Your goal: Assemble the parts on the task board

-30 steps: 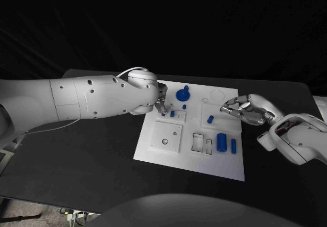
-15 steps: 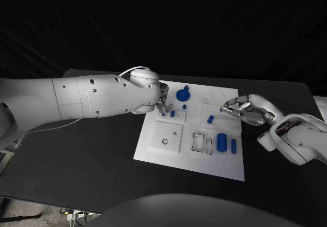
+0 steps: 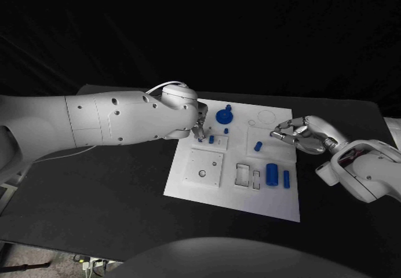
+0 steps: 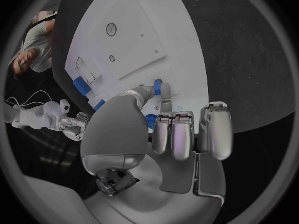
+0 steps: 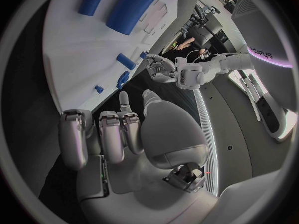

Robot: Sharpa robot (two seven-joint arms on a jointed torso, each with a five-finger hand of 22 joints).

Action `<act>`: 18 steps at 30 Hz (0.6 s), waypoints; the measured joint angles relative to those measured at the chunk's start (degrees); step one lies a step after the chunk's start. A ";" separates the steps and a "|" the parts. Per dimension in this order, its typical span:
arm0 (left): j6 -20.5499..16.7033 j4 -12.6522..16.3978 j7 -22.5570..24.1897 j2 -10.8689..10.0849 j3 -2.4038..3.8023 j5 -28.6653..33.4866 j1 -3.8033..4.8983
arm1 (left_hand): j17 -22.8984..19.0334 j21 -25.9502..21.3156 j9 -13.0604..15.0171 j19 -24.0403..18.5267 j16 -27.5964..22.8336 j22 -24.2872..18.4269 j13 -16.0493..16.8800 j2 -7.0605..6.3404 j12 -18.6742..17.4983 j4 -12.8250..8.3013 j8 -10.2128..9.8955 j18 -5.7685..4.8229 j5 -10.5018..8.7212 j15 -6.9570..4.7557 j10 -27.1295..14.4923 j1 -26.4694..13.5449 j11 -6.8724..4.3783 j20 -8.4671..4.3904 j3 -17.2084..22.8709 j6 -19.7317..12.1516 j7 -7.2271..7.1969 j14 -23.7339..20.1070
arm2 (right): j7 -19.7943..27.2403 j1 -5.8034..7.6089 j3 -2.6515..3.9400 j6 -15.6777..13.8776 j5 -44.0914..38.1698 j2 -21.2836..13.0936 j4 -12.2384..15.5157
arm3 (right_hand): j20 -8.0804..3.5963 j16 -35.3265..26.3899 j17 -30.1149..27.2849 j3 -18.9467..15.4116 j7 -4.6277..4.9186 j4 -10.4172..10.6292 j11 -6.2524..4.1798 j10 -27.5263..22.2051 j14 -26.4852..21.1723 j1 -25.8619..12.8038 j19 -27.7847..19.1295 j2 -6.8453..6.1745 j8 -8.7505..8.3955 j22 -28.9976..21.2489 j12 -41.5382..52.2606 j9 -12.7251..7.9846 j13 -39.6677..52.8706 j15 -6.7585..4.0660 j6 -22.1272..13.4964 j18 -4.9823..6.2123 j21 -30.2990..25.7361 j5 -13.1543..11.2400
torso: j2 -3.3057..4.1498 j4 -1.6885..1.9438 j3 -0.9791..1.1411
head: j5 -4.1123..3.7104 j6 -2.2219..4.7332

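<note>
White board: the task board (image 3: 236, 194) lies flat in the middle of the black bench (image 3: 100, 197), far edge toward the dark backdrop. I read that as a fixed fixture, so both hands can work from either side.
Blue parts: a round knob-like part (image 3: 224, 116) sits near the far edge; a small peg (image 3: 212, 139) is just beside my left fingers; another short peg (image 3: 258, 146) lies near mid-board; a thick cylinder (image 3: 272, 174) and a thinner bar (image 3: 287, 179) lie side by side toward the right edge, next to rectangular recesses (image 3: 242, 175).
Left hand: my left hand (image 3: 197, 128) is low over the board's left far area. In the left wrist view the thumb and one finger (image 4: 144, 91) meet at a small blue piece (image 4: 158, 87) on the board surface, while the other fingers (image 4: 181, 134) are folded together. I judge this a pinch on that peg, either seating it or about to lift it, though I cannot tell if it is clear of the board.
Right hand: my right hand (image 3: 294, 134) hovers at the board's right edge, fingers (image 5: 102, 137) curled in with nothing between them. I take it as parked clear, leaving room for the left.
Step in hand: peg placement on the left side, as I judge it.
Progress: early, I think; most parts lie loose.
Risk: such a small peg could tip or slip from a two-point pinch.
</note>
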 measured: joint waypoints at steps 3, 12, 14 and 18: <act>0.12 0.39 -0.03 -0.05 -0.04 -1.21 -0.05 | 0.00 0.00 0.00 0.00 0.00 0.00 0.00 0.04 0.00 -0.01 -0.11 0.00 0.01 0.00 0.00 0.04 0.00 0.00 0.01 0.00 0.00 0.00 | 0.02 -0.02 0.00 0.00 0.00 -0.02 0.00 | 0.00 0.00 0.00 0.00 0.00 0.00 0.00 0.00 0.00 0.00 0.00 0.00 0.00 0.00 0.00 0.00 0.00 0.00 0.00 0.00 0.00 0.00 | 0.00 0.01 0.00 | 0.05 0.00; 0.30 0.86 -0.04 -0.05 -0.11 -3.66 -0.18 | -0.01 -0.21 -0.30 0.00 0.00 0.00 0.00 0.46 0.00 -0.50 -0.77 0.01 -0.52 0.01 -0.01 0.00 0.01 0.00 -0.48 0.01 0.01 0.00 | 0.08 -0.07 0.02 0.00 0.01 0.00 -0.02 | 0.00 0.00 0.00 0.00 0.00 0.00 0.00 0.00 0.00 0.00 0.00 0.00 0.00 -0.01 0.00 0.00 0.00 0.00 0.00 0.00 0.00 0.00 | 0.00 0.03 0.00 | 0.15 0.00; 0.32 0.94 -0.04 -0.07 -0.11 -3.90 -0.19 | -0.01 -0.21 -0.36 0.00 0.00 0.00 0.00 0.46 0.00 -0.66 -0.77 0.00 -0.71 0.01 -0.01 0.01 0.01 0.00 -0.62 0.01 0.01 0.00 | 0.09 -0.08 0.02 0.00 0.01 0.00 -0.03 | 0.00 0.00 -0.01 0.00 0.00 0.00 0.00 0.00 0.00 0.00 0.00 0.00 0.00 -0.01 0.00 0.00 0.00 0.00 0.00 0.00 0.00 0.00 | -0.01 0.03 0.00 | 0.17 0.00; 0.37 1.13 -0.03 -0.13 -0.12 -4.28 -0.21 | -0.01 -0.21 -0.49 0.00 0.00 0.00 0.00 0.62 0.00 -0.82 -1.10 0.00 -1.11 0.01 -0.01 0.16 0.01 0.00 -0.77 0.01 0.01 0.00 | 0.11 -0.09 0.01 0.00 0.01 0.00 -0.05 | 0.00 0.00 -0.01 0.00 0.00 0.00 0.00 0.00 0.00 0.00 0.00 0.00 0.00 -0.01 0.00 0.01 0.00 0.00 0.00 0.00 0.00 0.00 | -0.01 0.03 0.00 | 0.20 0.00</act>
